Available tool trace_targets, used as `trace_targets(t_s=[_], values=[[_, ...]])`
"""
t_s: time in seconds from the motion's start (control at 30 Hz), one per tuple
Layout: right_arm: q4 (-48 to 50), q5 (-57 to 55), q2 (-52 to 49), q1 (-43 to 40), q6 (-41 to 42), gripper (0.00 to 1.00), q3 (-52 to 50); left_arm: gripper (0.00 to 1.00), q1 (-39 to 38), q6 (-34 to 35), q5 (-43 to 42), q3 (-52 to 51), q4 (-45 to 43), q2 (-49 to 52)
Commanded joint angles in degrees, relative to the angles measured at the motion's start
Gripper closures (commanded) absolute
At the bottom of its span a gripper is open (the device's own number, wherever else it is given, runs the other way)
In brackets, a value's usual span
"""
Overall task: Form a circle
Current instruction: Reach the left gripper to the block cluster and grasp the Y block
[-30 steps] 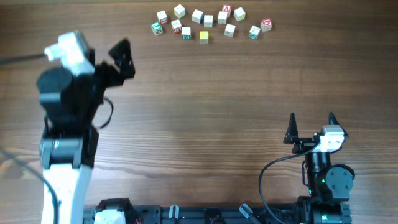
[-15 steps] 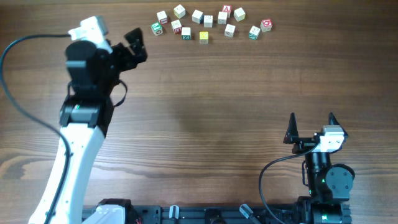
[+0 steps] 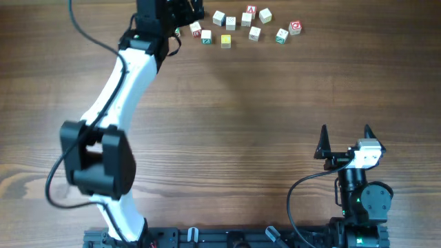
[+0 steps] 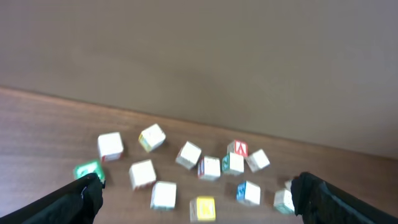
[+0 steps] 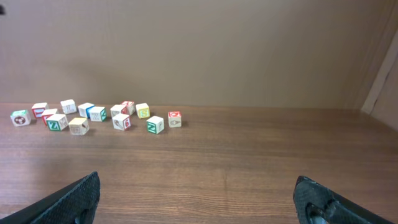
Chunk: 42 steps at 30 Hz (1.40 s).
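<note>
surface: brown wooden table (image 3: 275, 103) | load: loose scatter of pale letter cubes (image 4: 143, 173) plus yellow cube (image 4: 204, 208), just ahead of left gripper (image 4: 196, 183)

Past my black left pincer (image 4: 197, 185) I see pale wooden cubes (image 4: 142, 173) marked red, green and blue, one yellow cube (image 4: 204, 208) at lower centre, all on the brown wood-grain table (image 4: 37, 124).
</note>
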State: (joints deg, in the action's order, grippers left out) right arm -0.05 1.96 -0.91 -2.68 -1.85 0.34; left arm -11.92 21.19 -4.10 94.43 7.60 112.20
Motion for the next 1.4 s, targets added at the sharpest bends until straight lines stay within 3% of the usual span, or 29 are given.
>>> trace_targets(t_s=[0.0,0.27,0.47,0.83,0.87,1.0,1.07,1.1,1.3,1.37], values=[[0.1,0.9,0.2,0.3,-1.0,0.00,0.0,0.01,0.0,1.8,0.9,3.3,-4.5,5.5],[0.1,0.9,0.2,0.3,-1.0,0.00,0.0,0.02,-0.4,7.8,1.0,3.3,-12.6,18.2],[0.1,0.9,0.2,0.3,-1.0,0.00,0.0,0.00,-1.0,7.8,0.9,3.3,-19.8,26.3],[0.1,0.9,0.1,0.3,-1.0,0.00,0.0,0.02,-1.9,7.6,3.1,3.6,-22.9,32.9],[0.1,0.9,0.1,0.3,-1.0,0.00,0.0,0.05,-1.9,7.6,3.2,3.6,-22.9,33.1],[0.1,0.9,0.1,0.3,-1.0,0.00,0.0,0.37,-1.4,7.6,3.8,4.8,-23.7,33.3],[0.1,0.9,0.1,0.3,-1.0,0.00,0.0,0.60,-1.1,7.6,3.8,6.8,-23.3,33.1],[0.1,0.9,0.1,0.3,-1.0,0.00,0.0,0.66,-1.0,7.6,3.8,7.8,-22.8,32.7],[0.1,0.9,0.1,0.3,-1.0,0.00,0.0,0.69,-1.0,7.5,3.8,9.4,-19.4,24.7],[0.1,0.9,0.1,0.3,-1.0,0.00,0.0,0.72,-1.0,3.8,3.8,9.4,-16.2,20.3]])
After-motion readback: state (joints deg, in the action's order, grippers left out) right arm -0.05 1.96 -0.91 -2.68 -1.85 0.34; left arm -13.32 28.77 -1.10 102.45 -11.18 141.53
